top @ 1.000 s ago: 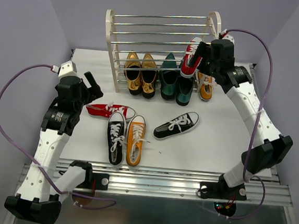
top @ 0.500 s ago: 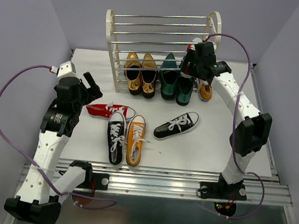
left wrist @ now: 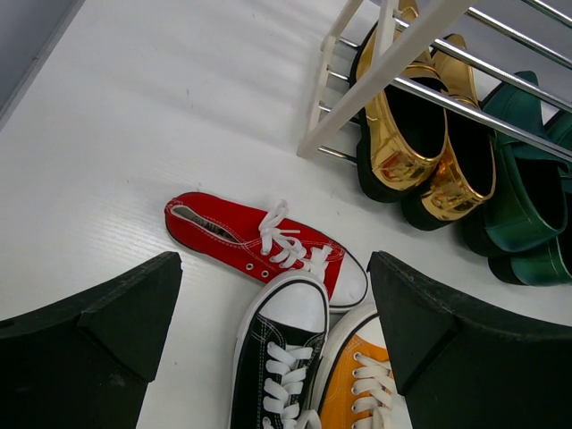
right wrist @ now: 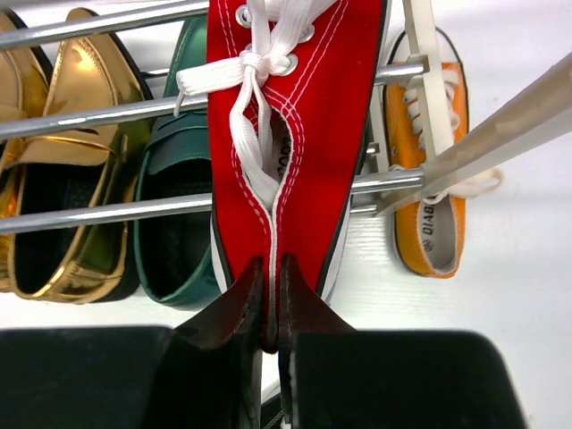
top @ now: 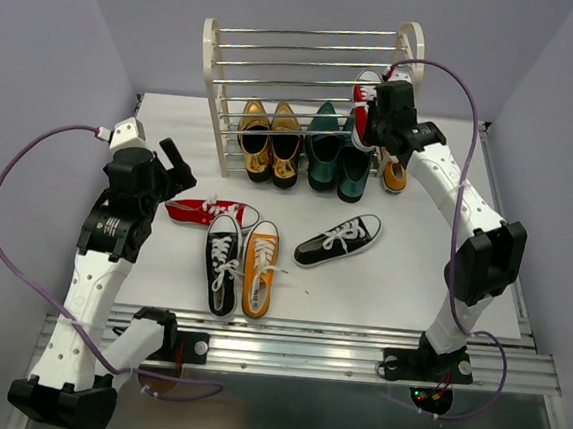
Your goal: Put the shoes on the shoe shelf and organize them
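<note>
My right gripper (right wrist: pixel 271 286) is shut on the heel of a red sneaker (right wrist: pixel 295 116), which lies toe-forward on the rods of the cream shoe shelf (top: pixel 211 67) at its right end, where the right gripper (top: pixel 381 114) reaches in. An orange sneaker (top: pixel 394 174) stands on the table under that end. Four more sneakers lie in front of the shelf: red (top: pixel 211 211), black (top: pixel 223 262), orange (top: pixel 260 269) and a tilted black one (top: pixel 339 239). Over the red sneaker (left wrist: pixel 259 246) and the black toe cap (left wrist: pixel 304 313) my left gripper (left wrist: pixel 273 277) hangs open and holds nothing.
A glossy gold pair (top: pixel 270 143) and a dark green pair (top: pixel 337 159) fill the lowest tier of the shelf. Purple cables loop from both wrists. The table's metal front rail (top: pixel 295 351) runs between the arm bases.
The right gripper has closed on the red sneaker's heel, and the arm has shifted left and lower, while the shoe has only swivelled a little in place. The left arm has not moved.
</note>
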Available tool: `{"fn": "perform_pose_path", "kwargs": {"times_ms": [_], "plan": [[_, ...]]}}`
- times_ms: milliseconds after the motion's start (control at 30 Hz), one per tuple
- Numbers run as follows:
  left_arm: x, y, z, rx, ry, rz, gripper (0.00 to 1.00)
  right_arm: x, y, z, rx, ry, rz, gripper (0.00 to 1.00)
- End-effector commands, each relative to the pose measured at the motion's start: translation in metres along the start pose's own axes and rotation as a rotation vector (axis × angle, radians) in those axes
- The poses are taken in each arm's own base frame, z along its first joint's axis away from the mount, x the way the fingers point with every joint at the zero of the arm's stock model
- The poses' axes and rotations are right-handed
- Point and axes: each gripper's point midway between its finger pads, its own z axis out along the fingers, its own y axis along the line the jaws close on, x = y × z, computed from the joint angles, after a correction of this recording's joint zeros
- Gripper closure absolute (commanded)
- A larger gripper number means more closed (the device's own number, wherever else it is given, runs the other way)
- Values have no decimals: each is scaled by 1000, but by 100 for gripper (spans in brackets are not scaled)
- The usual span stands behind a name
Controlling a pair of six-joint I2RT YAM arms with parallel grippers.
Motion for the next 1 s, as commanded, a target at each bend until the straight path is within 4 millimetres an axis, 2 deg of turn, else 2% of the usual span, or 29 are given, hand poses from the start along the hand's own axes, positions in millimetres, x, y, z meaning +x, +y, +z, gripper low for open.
{"fn": "perform_pose_path", "kwargs": {"times_ms": [0, 100, 300, 333, 433, 500, 533, 600, 633, 700, 800, 833, 933, 967], "plan": [[-11, -4, -2, 15, -35, 4, 3, -46, -7, -22, -14, -201, -102, 99], [-12, -5, -3, 17, -37, 1, 3, -54, -15, -21, 30, -236, -140, 99], [-10, -4, -5, 20, -29, 10, 3, -72, -11, -16, 42, -283, -140, 99], [-7, -3, -4, 19, -21, 11, 3, -78, -10, -15, 46, -294, -133, 99], [3, -3, 1, 24, -2, 13, 2, -78, -11, -4, 72, -291, -112, 99], [21, 3, 10, 9, 34, 22, 2, -77, -10, 2, 82, -291, -94, 99], [28, 4, 13, 7, 58, 20, 2, -79, -8, 3, 77, -293, -82, 80], [46, 10, 20, -16, 115, 22, 2, -77, -5, -2, 52, -284, -71, 67], [51, 12, 22, -25, 131, 23, 2, -77, -5, -5, 44, -284, -59, 51], [59, 15, 27, -40, 152, 26, 2, -77, -3, -14, 17, -288, -52, 43], [64, 16, 34, -45, 166, 31, 2, -74, 1, -26, -33, -284, -35, 16], [68, 18, 39, -57, 176, 36, 2, -80, 3, -40, -58, -300, -9, 1], [78, 33, 52, -116, 196, 22, 2, -75, 19, -62, -181, -282, 40, 0], [86, 38, 59, -139, 221, 14, 2, -70, 23, -76, -236, -273, 51, 0]]}}
